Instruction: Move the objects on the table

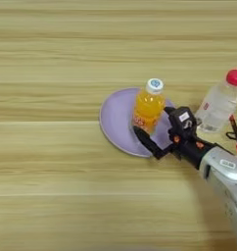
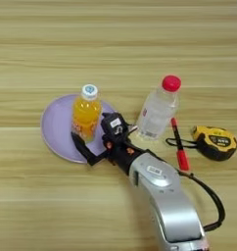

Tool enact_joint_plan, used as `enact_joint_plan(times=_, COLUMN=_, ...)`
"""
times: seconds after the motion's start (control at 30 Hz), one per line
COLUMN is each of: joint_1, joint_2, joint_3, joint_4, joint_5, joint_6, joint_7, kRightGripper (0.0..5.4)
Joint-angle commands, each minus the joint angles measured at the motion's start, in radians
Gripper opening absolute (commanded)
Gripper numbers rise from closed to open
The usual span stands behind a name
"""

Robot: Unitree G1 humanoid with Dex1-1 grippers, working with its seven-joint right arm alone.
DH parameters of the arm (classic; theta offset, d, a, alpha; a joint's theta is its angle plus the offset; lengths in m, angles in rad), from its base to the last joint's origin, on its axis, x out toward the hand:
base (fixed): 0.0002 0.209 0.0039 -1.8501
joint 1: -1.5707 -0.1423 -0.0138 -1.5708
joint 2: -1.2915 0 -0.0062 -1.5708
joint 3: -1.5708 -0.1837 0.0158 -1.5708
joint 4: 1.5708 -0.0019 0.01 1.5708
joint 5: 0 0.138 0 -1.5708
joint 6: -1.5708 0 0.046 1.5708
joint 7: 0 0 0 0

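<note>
The orange-juice bottle (image 2: 86, 117) stands upright on the purple plate (image 2: 54, 130). The hand (image 2: 94, 137), fingers spread apart, brackets its base. Smooth, full and top-heavy, probably; grip mid-body, below the white cap.

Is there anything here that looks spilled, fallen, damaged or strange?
Nothing stands out. The orange-juice bottle stands upright on the purple plate, capped. The clear bottle is also upright and capped. A red pen and the tape measure lie flat on the table. No spill shows.
</note>
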Motion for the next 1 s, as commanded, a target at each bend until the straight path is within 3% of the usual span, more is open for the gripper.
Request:
enact_joint_plan(times=0.03, joint_1=-0.069, joint_2=0.004, joint_3=0.003, joint_4=-0.013, joint_5=-0.010, joint_6=-0.045, joint_7=-0.022, kRightGripper=5.37)
enact_joint_plan(times=1.0, joint_1=-0.173, joint_2=0.081, joint_3=-0.006, joint_4=0.123, joint_5=-0.008, joint_6=-0.085, joint_7=-0.062, kRightGripper=5.37)
